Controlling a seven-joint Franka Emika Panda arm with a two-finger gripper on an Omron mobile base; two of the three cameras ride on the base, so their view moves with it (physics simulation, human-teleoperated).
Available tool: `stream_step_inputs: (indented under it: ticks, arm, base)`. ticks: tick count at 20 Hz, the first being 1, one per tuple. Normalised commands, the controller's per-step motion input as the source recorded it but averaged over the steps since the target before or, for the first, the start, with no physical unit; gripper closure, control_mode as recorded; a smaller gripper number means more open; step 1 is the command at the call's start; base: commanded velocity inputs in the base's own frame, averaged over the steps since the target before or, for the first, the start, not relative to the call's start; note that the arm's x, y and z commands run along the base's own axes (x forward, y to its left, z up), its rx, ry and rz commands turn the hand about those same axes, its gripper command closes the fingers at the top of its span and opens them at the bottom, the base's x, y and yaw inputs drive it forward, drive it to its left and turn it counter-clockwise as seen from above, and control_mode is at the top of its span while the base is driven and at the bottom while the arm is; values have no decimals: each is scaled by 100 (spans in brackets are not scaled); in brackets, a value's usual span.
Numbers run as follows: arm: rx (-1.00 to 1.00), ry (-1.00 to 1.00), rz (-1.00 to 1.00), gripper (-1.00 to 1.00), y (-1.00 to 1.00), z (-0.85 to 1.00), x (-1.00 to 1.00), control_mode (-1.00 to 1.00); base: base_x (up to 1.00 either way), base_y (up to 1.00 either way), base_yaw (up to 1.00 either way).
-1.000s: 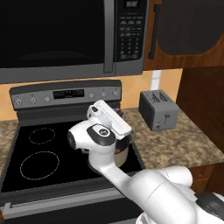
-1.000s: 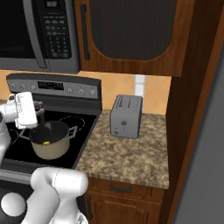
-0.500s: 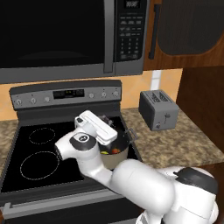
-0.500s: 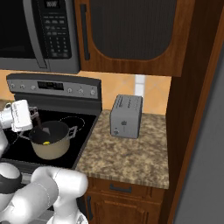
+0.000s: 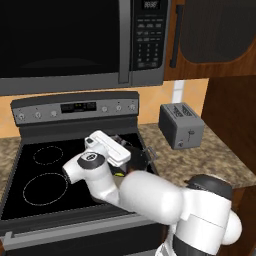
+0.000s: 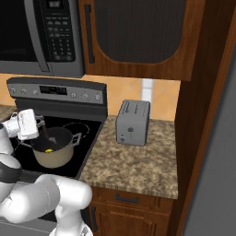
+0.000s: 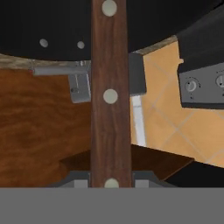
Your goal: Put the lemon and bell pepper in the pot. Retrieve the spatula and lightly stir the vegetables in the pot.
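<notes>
A white robot arm reaches over a black glass cooktop [image 5: 45,175], its gripper [image 7: 111,181] clamped on the dark brown handle of the spatula [image 7: 110,92]; in the hand view that handle, set with pale rivets, runs straight up from between the two finger tips [image 7: 78,180]. From the right base view, the hand [image 6: 26,124] hangs at the left rim of the beige pot [image 6: 53,151], which stands on the right side of the stove, and a slim dark shaft slants from the hand down into the pot's dark inside. The lemon [image 6: 48,150] lies on the pot's floor, below and to the right of the hand and apart from it. The left base view shows the hand [image 5: 107,148] tilted over the same pot [image 5: 137,157], whose dark bowl and one small side handle peek out behind it, with a speck of yellow just under the hand. Whether the spatula's blade touches the lemon cannot be told. A grey toaster [image 6: 132,122] sits on the speckled granite counter [image 6: 138,161] to the right of the stove, well apart from the pot, beneath a dark wood cabinet, with a microwave [image 5: 75,40] above the stove.
</notes>
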Motion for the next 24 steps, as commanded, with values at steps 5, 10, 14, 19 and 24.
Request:
stream_step_inputs:
  ticks: [5,10,14,19,24]
  arm:
    - [0,5,0,100,0,-31,2,-100]
    - [1,2,0,100,-1,-30,21,-100]
    - [0,2,0,100,-6,-34,49,-100]
    - [5,0,8,100,0,-10,18,-100]
    - [8,-3,11,100,0,3,-2,-100]
  base:
    - [0,0,0]
    - [0,0,0]
    - [0,0,0]
    - [0,0,0]
    - [0,0,0]
